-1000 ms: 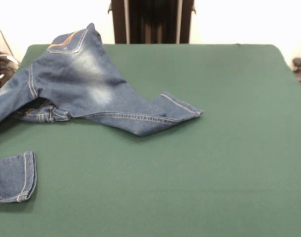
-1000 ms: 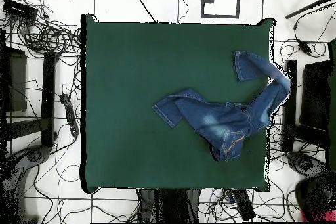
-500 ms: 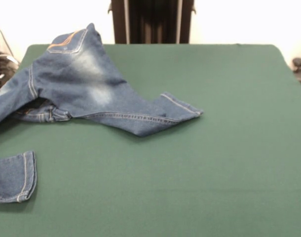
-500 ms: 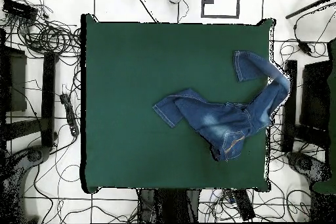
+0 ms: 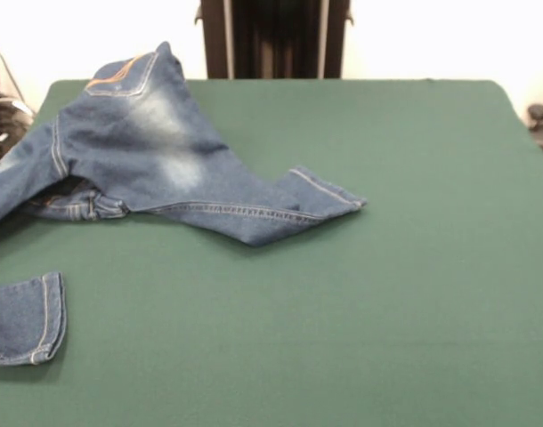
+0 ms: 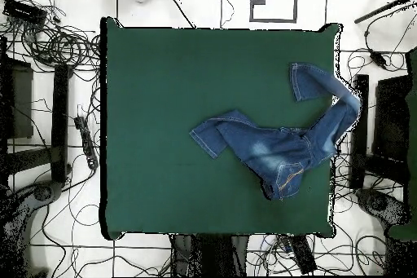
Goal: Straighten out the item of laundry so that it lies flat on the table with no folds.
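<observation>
The blue denim jeans (image 5: 147, 156) lie crumpled at the left of the green table (image 5: 360, 294) in the front view. The seat bunches up high at the far left. One leg reaches toward the table's middle and ends in a hem (image 5: 329, 191). The other leg runs off the left edge and its hem (image 5: 27, 316) comes back on at the near left. In the overhead view the jeans (image 6: 281, 148) lie at the right side of the table (image 6: 163, 112), one leg bent over the right edge. No gripper shows in either view.
The robot's dark pedestal (image 5: 273, 37) stands behind the table's far edge. Cables and dark stands (image 6: 57, 103) lie on the floor round the table in the overhead view.
The jeans have not moved. In the overhead view something pink at the bottom right corner is gone, and a small pale thing beyond the table's top edge has shifted left.
</observation>
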Action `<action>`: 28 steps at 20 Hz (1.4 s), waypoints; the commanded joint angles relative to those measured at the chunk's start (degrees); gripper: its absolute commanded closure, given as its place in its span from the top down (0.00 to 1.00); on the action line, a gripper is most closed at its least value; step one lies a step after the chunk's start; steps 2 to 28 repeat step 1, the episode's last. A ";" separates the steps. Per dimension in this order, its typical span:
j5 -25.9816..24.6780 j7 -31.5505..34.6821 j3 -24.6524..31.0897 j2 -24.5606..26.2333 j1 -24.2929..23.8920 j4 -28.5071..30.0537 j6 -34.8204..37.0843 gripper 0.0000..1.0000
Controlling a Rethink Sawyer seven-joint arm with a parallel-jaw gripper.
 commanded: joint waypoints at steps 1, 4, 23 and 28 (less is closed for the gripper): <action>17.20 10.18 -8.70 6.80 16.66 2.61 3.06 1.00; 17.20 10.18 -8.70 6.80 16.66 2.61 3.06 1.00; 17.20 10.18 -8.70 6.80 16.66 2.61 3.06 1.00; 17.20 10.18 -8.70 6.80 16.66 2.61 3.06 1.00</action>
